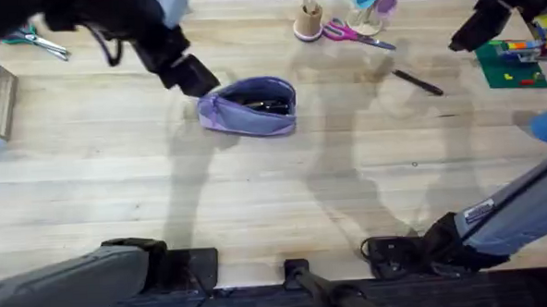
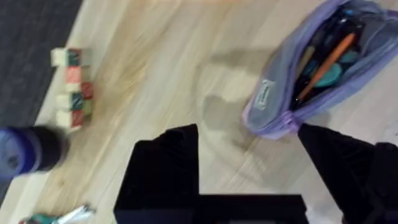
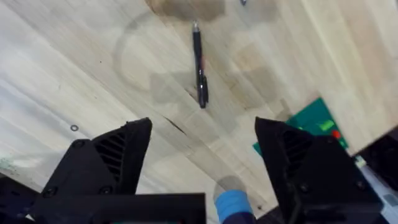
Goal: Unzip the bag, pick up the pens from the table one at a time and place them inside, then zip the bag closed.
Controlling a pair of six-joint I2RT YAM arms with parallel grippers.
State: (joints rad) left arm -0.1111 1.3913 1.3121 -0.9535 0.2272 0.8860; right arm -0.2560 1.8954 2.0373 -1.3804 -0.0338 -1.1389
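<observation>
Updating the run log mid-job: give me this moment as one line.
bag: unzipped, orange pen inside | black pen: on table | left claw: open by bag | right claw: open above black pen

The overhead camera is looking down and forward across the whole counter (image 1: 284, 190). The left wrist camera is hovering close above the bag (image 2: 317, 68), the right wrist camera above the black pen (image 3: 199, 65); the overhead is sharing both.
</observation>
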